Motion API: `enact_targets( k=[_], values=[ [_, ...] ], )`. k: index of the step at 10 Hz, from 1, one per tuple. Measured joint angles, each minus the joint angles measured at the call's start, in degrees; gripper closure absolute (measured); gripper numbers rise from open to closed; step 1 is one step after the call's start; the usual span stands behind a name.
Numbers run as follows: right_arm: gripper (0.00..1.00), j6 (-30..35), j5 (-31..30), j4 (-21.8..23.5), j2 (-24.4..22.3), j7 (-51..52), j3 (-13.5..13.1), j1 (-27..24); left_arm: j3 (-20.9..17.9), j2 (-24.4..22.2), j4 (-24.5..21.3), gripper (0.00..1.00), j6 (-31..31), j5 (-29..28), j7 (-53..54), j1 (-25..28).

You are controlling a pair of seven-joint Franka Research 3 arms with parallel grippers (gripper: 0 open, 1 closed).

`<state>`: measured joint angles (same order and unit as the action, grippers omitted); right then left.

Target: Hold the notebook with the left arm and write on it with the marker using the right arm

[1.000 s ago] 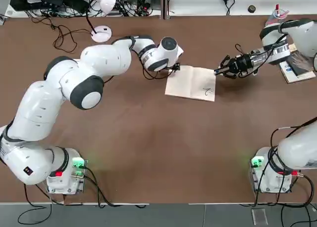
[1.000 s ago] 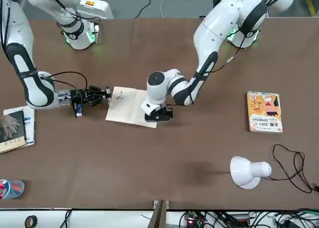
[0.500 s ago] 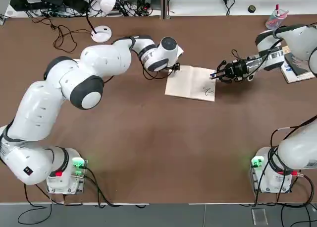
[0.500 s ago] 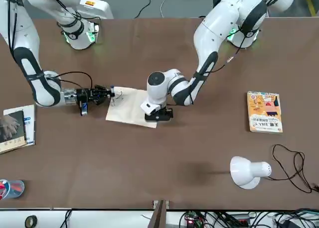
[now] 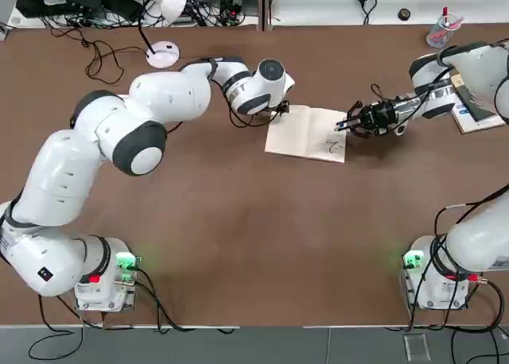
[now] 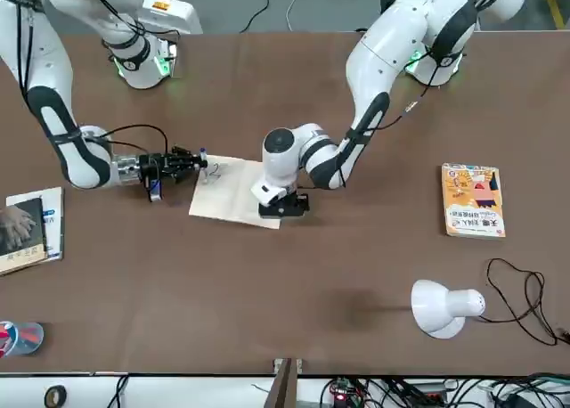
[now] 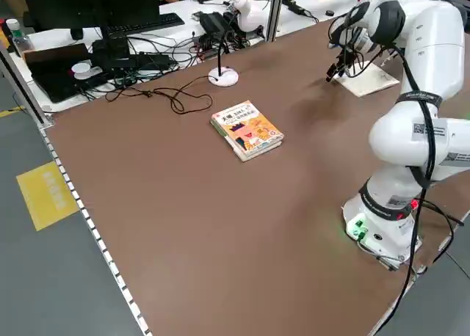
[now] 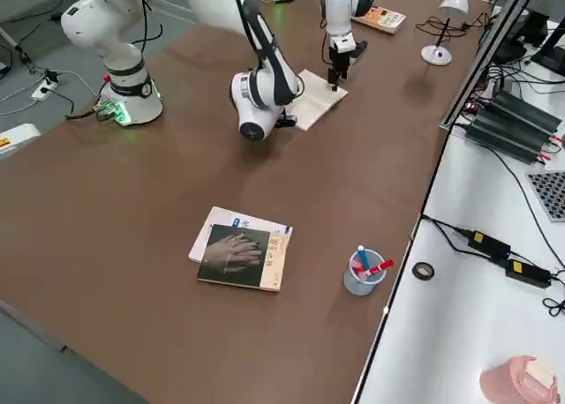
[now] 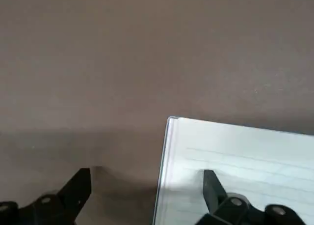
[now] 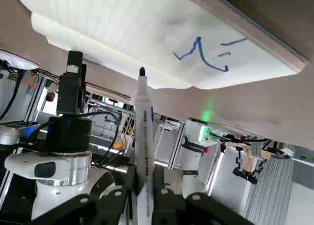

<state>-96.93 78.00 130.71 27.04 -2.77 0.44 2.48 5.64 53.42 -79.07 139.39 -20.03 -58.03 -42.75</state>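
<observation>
Right end effector clamps marker; left one spread on notebook.

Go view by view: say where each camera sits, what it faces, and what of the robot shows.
Top: overhead; both arms, notebook.
Front: across the table; right gripper at picture's left.
Left side: raised, diagonal; left arm, yellow book.
Right side: raised, diagonal; both arms, dark book.
Left wrist: left gripper fingers straddling the notebook's edge.
Right wrist: marker clamped, off the page.
Top and front share the scribbles.
</observation>
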Motion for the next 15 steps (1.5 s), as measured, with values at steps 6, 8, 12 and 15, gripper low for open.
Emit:
enact_targets(
  k=[6, 8, 12, 15],
  values=[
    [0.83, -3.44, 0.04, 0.76, 0.3, 3.4, 0.0, 0.06, 0.0, 0.0, 0.0, 0.0, 0.0, 0.0, 0.0, 0.0],
    [0.83, -4.07, 0.04, 0.9, 0.6, 4.53, 0.0, 0.11, 0.0, 0.0, 0.0, 0.0, 0.0, 0.0, 0.0, 0.0],
    [0.83, -4.85, 0.04, 0.99, 0.92, 5.39, 0.0, 0.41, 0.0, 0.0, 0.0, 0.0, 0.0, 0.0, 0.0, 0.0],
    [0.83, -4.91, 0.03, 1.02, 1.06, 5.65, 0.0, 0.44, 0.0, 0.0, 0.0, 0.0, 0.0, 0.0, 0.0, 0.0]
  ],
)
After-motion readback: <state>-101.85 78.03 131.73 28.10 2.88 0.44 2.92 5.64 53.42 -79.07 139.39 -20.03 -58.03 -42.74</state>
